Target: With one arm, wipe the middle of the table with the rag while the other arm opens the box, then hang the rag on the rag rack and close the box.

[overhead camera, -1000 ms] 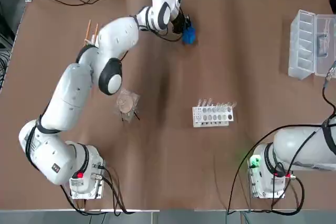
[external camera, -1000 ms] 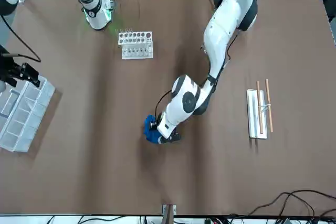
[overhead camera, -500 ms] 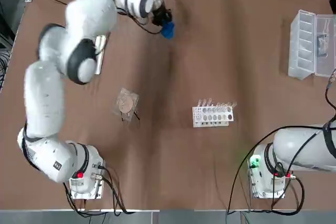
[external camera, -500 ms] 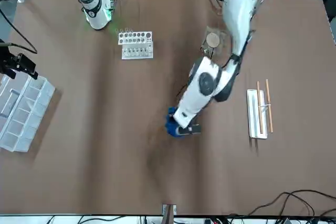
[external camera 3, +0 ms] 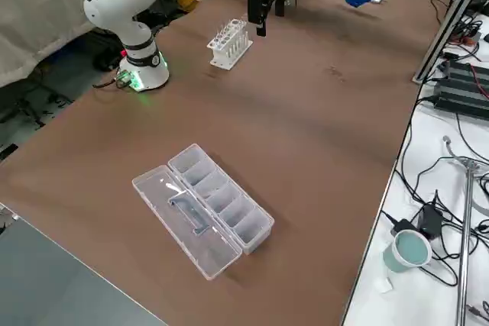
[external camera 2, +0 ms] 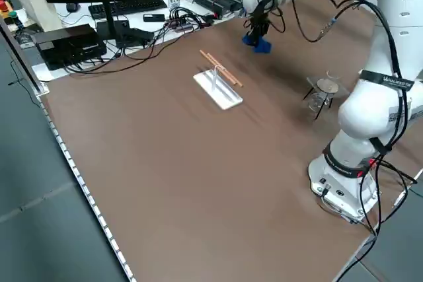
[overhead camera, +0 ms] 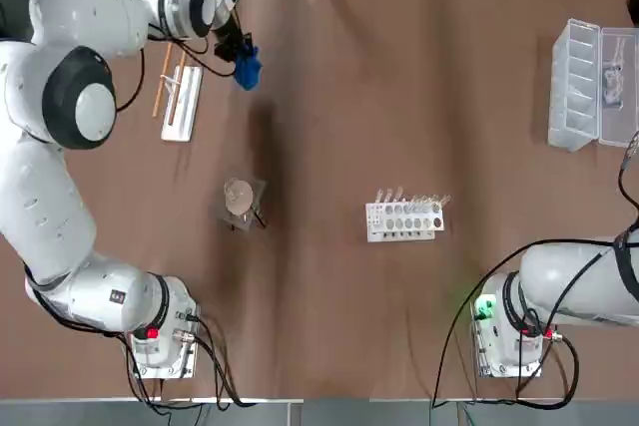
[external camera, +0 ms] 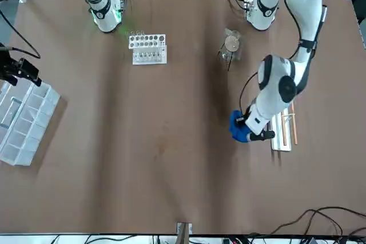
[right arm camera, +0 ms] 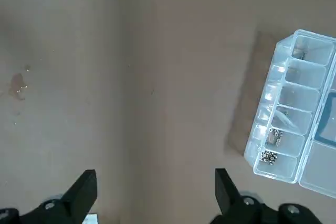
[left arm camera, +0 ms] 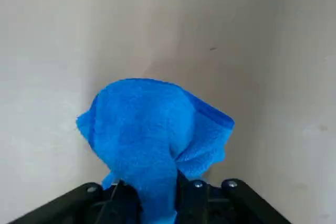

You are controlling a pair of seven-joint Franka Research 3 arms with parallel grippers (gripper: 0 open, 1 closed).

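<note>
Leftward across the top view, the left gripper point(overhead camera: 234, 50) and its rag point(overhead camera: 248, 69) have travelled from the upper centre to the upper left, to the right of the rag rack point(overhead camera: 182, 104). The box point(overhead camera: 595, 85) sits at the upper right with its lid open, and the white test-tube rack point(overhead camera: 404, 219) right of centre; a small round-topped object with thin legs point(overhead camera: 240, 197) is left of centre. In the front view, the blue cloth is right of centre, beside the rag rack, which the arm partly covers; the right gripper point(external camera: 22, 74) is at the left edge, above the box in the picture. In the left side view, the cloth hangs from the left gripper at upper right, and the rag rack's wooden rods are bare. In the right side view, the box lies open at lower centre, lid flat on the brown table point(external camera 3: 153, 143). In the left wrist view, the left gripper is clenched on the rag, whose loose end fans out beyond the fingers. In the right wrist view, the right gripper is spread wide and holds nothing; small metallic pieces lie in two of the box's compartments.
</note>
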